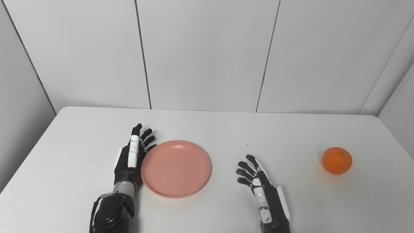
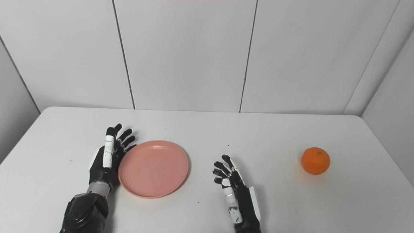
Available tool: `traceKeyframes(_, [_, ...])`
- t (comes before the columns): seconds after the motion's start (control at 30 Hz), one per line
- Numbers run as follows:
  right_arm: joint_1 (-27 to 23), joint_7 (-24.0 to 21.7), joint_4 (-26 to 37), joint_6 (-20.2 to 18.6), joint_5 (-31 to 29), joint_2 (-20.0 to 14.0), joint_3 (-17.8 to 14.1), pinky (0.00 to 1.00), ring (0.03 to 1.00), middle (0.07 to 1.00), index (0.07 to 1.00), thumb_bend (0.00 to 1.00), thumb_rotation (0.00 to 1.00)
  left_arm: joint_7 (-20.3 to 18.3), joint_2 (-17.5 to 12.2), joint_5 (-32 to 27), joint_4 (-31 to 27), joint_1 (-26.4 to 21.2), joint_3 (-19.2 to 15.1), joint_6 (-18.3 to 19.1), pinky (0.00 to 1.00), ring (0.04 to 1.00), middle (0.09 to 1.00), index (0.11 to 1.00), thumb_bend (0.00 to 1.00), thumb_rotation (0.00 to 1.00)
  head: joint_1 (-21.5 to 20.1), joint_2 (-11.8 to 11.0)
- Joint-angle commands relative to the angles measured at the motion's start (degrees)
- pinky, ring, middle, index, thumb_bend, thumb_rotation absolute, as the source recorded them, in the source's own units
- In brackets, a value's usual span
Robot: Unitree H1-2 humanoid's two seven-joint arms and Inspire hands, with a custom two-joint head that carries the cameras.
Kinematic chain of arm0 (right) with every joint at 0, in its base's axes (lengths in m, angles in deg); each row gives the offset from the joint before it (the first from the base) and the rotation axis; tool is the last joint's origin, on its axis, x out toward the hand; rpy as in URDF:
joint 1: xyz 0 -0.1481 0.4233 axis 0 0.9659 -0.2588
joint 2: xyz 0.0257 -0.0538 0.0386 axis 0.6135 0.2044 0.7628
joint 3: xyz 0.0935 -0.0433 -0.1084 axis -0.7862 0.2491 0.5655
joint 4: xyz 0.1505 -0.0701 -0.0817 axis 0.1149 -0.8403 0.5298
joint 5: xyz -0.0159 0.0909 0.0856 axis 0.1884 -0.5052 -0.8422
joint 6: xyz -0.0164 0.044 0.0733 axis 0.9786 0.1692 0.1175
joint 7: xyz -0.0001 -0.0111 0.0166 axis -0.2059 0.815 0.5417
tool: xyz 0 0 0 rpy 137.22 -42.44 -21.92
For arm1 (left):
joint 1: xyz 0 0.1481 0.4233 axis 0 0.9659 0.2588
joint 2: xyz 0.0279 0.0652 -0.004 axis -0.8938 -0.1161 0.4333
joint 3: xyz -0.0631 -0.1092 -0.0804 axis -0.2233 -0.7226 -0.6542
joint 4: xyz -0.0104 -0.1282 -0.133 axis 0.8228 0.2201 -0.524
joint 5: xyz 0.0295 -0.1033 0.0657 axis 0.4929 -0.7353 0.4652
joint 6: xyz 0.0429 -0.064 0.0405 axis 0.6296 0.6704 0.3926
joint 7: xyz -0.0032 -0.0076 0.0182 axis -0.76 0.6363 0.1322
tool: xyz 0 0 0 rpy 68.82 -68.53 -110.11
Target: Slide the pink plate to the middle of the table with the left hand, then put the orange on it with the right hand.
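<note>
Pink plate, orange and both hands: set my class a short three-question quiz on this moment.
1. True or false: the orange lies on the pink plate.
2. Which hand is against the plate's rim? A) left hand B) right hand
3. Fill in: the orange sits to the ____ of the right hand, on the table.

Key: 1 false, it lies apart on the table. 2 A. 3 right.

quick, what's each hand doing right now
Left hand: open, flat against the pink plate's left rim.
Right hand: open, holding nothing.
</note>
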Motion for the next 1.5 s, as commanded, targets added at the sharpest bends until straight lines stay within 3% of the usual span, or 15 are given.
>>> traceKeyframes(0.0, [1.2,0.2,-3.5,-0.1,-0.3,0.5,0.5,0.76,0.800,0.824,0.897,0.85,1.00,0.5,1.0,0.2,1.2,-0.8,0.5,1.4,0.81,0.882,0.897,0.954,0.85,0.92,-0.2,0.1])
traceKeyframes(0.37, [0.8,2.8,-4.2,1.0,1.6,1.9,0.3,0.75,0.799,0.824,0.889,0.85,1.00,0.0,2.2,-0.2,0.7,-0.3,1.0,2.6,0.82,0.883,0.898,0.945,0.86,0.91,-1.9,0.4])
traceKeyframes(0.43, [0.9,4.3,-4.5,3.0,2.1,2.4,0.1,0.75,0.793,0.820,0.882,0.84,1.00,0.1,2.3,-0.2,0.5,-0.2,1.0,3.0,0.82,0.882,0.896,0.944,0.87,0.90,-2.1,0.5])
traceKeyframes(0.57, [0.6,9.9,-6.9,13.4,5.5,3.4,-0.7,0.74,0.786,0.821,0.845,0.73,1.00,-0.3,2.1,0.0,0.4,-0.2,1.6,3.2,0.82,0.885,0.902,0.950,0.85,0.91,-2.5,0.6])
traceKeyframes(0.67, [0.3,13.6,-7.6,16.7,7.9,4.1,-1.0,0.80,0.833,0.844,0.833,0.73,1.00,-0.2,2.1,0.0,0.8,-0.5,1.7,3.2,0.80,0.880,0.901,0.947,0.84,0.92,-2.6,0.5])
traceKeyframes(1.0, [-0.6,19.7,-7.9,17.4,10.0,4.1,0.3,0.79,0.831,0.855,0.849,0.75,1.00,-1.1,2.4,-0.3,2.5,-1.0,2.6,2.3,0.82,0.886,0.905,0.955,0.82,0.91,-3.8,0.5])
traceKeyframes(1.47, [-2.2,22.5,-9.6,17.2,10.7,4.5,1.4,0.78,0.820,0.844,0.844,0.72,1.00,-1.1,2.9,0.1,2.9,-2.5,3.5,2.7,0.82,0.883,0.900,0.961,0.86,0.92,-8.9,0.7])
